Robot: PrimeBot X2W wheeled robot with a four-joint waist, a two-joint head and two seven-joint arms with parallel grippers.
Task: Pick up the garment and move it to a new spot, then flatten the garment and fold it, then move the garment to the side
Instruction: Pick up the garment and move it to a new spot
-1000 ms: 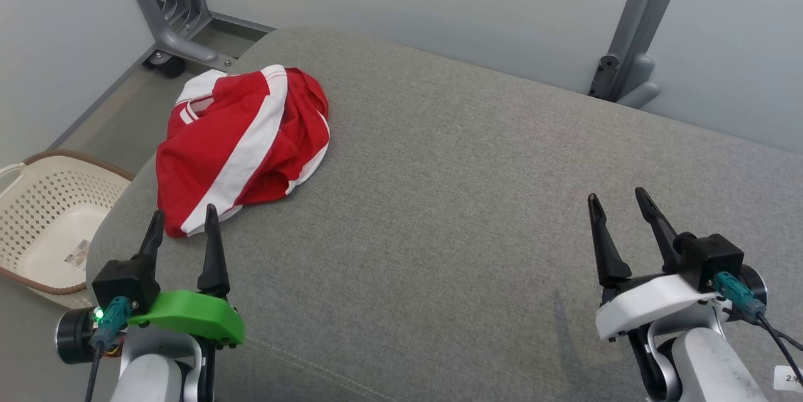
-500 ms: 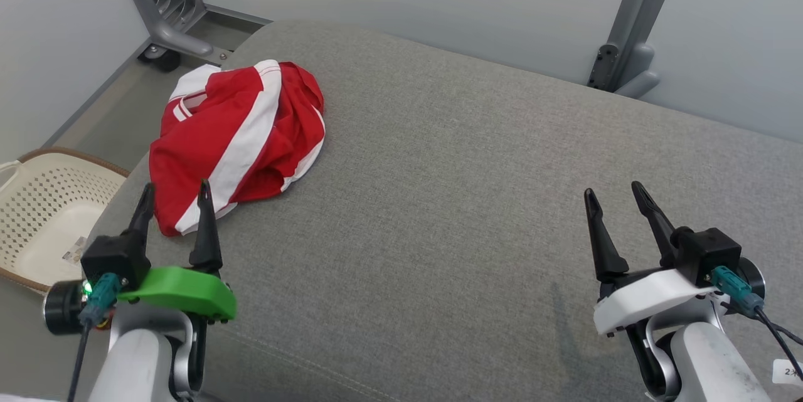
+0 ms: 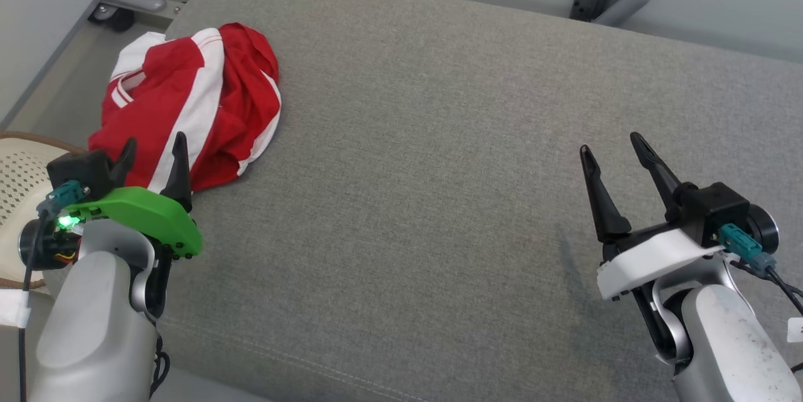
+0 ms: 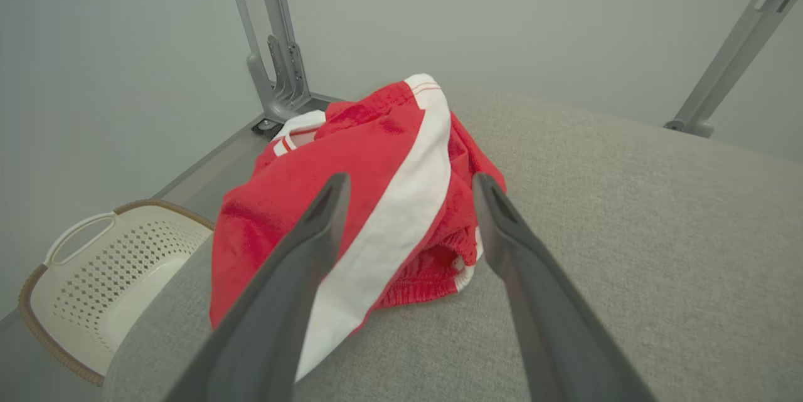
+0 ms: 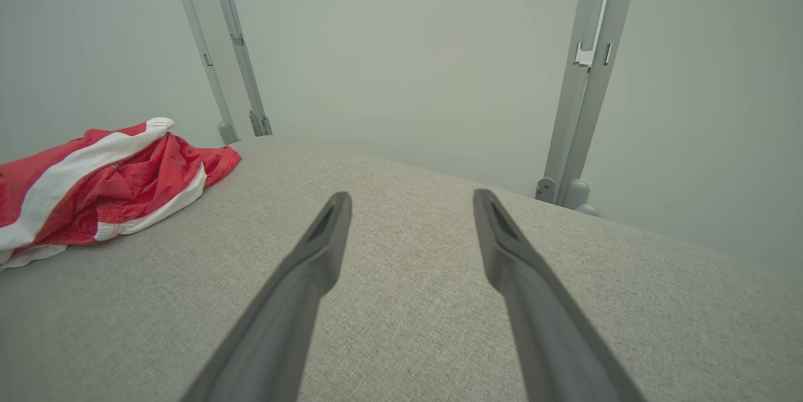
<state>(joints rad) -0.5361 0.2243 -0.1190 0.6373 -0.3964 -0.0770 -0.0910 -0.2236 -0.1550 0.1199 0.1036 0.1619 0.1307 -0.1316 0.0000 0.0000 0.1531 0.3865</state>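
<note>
Left tool (image 3: 156,138) and right tool (image 3: 609,142) gape empty; the left hangs by the garment (image 3: 188,95), a basket (image 4: 69,301) nearby.

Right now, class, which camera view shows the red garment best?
The head view: the garment lies nearly whole, seen from above. The left wrist view is closer, but fingers of the left hand cross it. The right wrist view cuts it at the edge.

Soft cloth garment (image 3: 238,95), coarse-woven cushion (image 3: 439,138) (matt)

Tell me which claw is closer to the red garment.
The left claw, green-mounted, at the near edge of the garment; the white-mounted right claw sits far across the cushion.
</note>
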